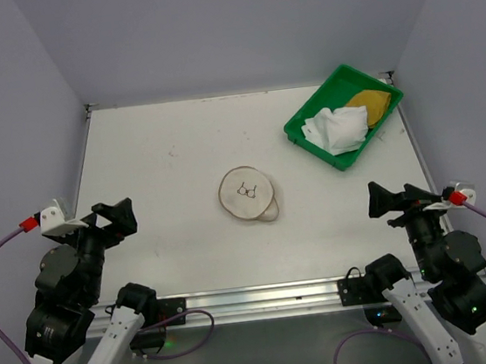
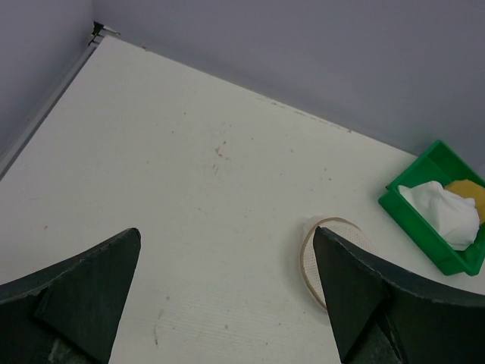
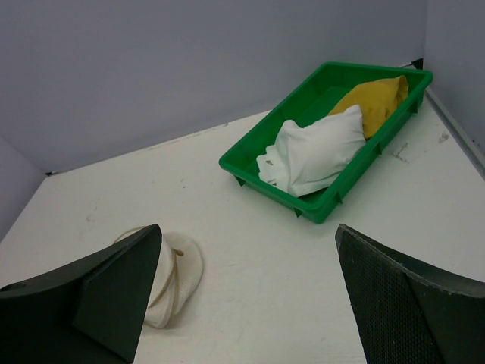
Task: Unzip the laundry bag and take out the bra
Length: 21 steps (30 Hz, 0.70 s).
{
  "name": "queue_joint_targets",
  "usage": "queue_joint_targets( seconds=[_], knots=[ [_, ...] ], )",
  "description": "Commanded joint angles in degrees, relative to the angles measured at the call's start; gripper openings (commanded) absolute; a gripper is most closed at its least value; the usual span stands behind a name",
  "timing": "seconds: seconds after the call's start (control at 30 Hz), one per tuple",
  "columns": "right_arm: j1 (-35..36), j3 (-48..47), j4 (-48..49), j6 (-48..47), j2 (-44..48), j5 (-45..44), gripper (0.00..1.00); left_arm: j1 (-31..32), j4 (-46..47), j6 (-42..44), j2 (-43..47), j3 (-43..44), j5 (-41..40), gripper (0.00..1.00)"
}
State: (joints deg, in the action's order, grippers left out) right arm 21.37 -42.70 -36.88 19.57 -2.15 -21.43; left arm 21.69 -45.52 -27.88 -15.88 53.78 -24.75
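The laundry bag [image 1: 246, 196] bears a black bra drawing [image 1: 247, 190]; left fingers [image 2: 83, 292] and right fingers [image 3: 405, 307] gape wide, empty.

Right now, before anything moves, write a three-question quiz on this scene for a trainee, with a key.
1. True or false: the round mesh bag lies inside the green tray.
2. What is in the tray? A) a white cloth and a mustard-yellow cloth B) a black shoe C) a blue cup
3. How do the left fingers and the right fingers stand, and do they hold anything?

Key
1. False: the bag lies on the table, apart from the tray.
2. A
3. Both pairs are spread open and hold nothing.
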Motion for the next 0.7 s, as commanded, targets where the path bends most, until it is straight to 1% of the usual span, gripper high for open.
queue_joint_targets(
  seconds=[0.0,0.67],
  knots=[
    [0.1,0.4,1.6,-0.6,-0.4,1.0,0.99,-0.4,0.6,-0.3,0.1,0.0,-2.4,1.00],
    [0.0,0.7,1.6,-0.4,0.0,1.0,0.99,-0.4,0.9,-1.2,-2.1,-0.5,-2.6,1.00]
  ],
)
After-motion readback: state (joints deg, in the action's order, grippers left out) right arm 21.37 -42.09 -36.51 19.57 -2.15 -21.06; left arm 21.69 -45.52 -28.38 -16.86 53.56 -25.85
